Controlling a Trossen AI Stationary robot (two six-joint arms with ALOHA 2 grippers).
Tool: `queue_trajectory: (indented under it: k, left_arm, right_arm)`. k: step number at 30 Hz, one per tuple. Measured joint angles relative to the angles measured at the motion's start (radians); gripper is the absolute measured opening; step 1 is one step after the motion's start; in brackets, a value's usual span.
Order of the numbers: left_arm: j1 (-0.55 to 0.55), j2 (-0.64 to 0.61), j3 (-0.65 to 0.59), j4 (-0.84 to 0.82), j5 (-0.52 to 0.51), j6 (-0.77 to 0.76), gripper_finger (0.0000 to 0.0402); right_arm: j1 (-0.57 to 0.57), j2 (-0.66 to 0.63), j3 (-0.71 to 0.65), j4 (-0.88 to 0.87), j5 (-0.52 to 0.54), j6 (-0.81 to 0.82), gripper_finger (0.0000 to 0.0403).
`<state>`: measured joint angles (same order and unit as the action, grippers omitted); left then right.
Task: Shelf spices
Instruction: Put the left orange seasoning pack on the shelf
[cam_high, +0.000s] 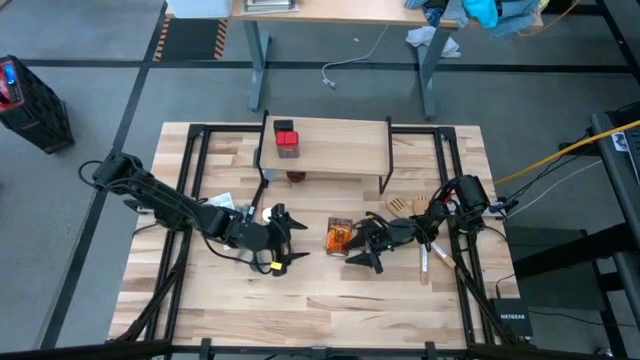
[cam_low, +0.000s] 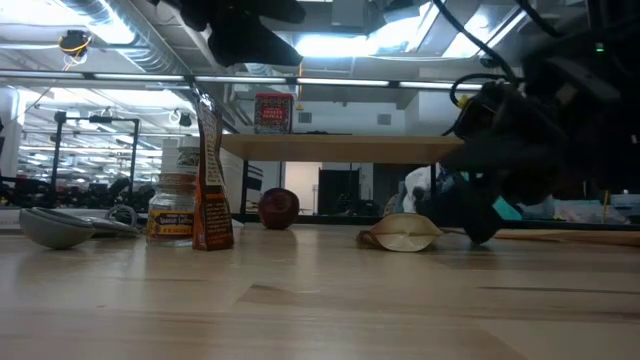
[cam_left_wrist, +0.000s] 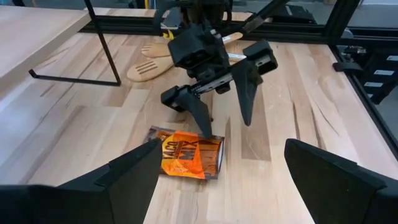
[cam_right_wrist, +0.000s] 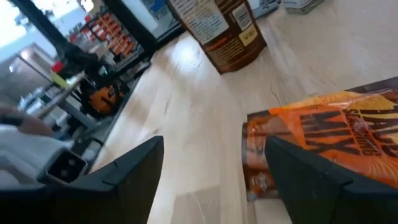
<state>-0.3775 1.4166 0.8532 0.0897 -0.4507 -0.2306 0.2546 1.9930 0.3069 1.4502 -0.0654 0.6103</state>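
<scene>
The right gripper (cam_high: 362, 258) is hovering low over the table (cam_high: 330, 310) with its fingers (cam_left_wrist: 200, 118) spread wide, one tip touching the edge of the orange taco-mix packet (cam_high: 340, 237), which is lying flat near the table's centre. The left gripper (cam_high: 288, 240) is facing it from the packet's nine o'clock side, also spread open and holding nothing. The shelf (cam_high: 340, 145) is standing at twelve o'clock from the packet, and the red-topped box (cam_high: 286, 139) is sitting on its left end. A dark round apple (cam_high: 297, 177) is resting on the table just under the shelf's near edge. Wooden utensils (cam_high: 412, 208) are lying at about two o'clock from the packet, beside the right arm
</scene>
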Motion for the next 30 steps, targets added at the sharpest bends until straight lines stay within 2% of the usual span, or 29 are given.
queue_trajectory:
  k: [6, 11, 16, 21, 30]
  left_arm:
    - [0.011, 0.000, 0.000, -0.007, 0.003, 0.069, 0.0331]
    - [0.074, 0.000, 0.000, -0.046, 0.004, 0.088, 0.0331]
    - [0.156, 0.000, 0.000, -0.083, 0.096, 0.082, 0.0331]
    - [0.204, 0.000, 0.000, -0.079, 0.161, 0.082, 0.0331]
    - [0.219, 0.000, 0.000, -0.080, 0.183, 0.146, 0.0331]
  right_arm:
    - [0.000, -0.019, 0.000, 0.002, -0.007, 0.109, 0.0287]
    - [0.000, -0.046, -0.026, -0.003, 0.022, 0.166, 0.0287]
    - [0.000, -0.086, -0.093, 0.002, 0.102, 0.236, 0.0287]
    - [0.000, -0.124, -0.143, 0.007, 0.142, 0.383, 0.0287]
    - [-0.001, -0.131, -0.143, -0.021, 0.181, 0.590, 0.0287]
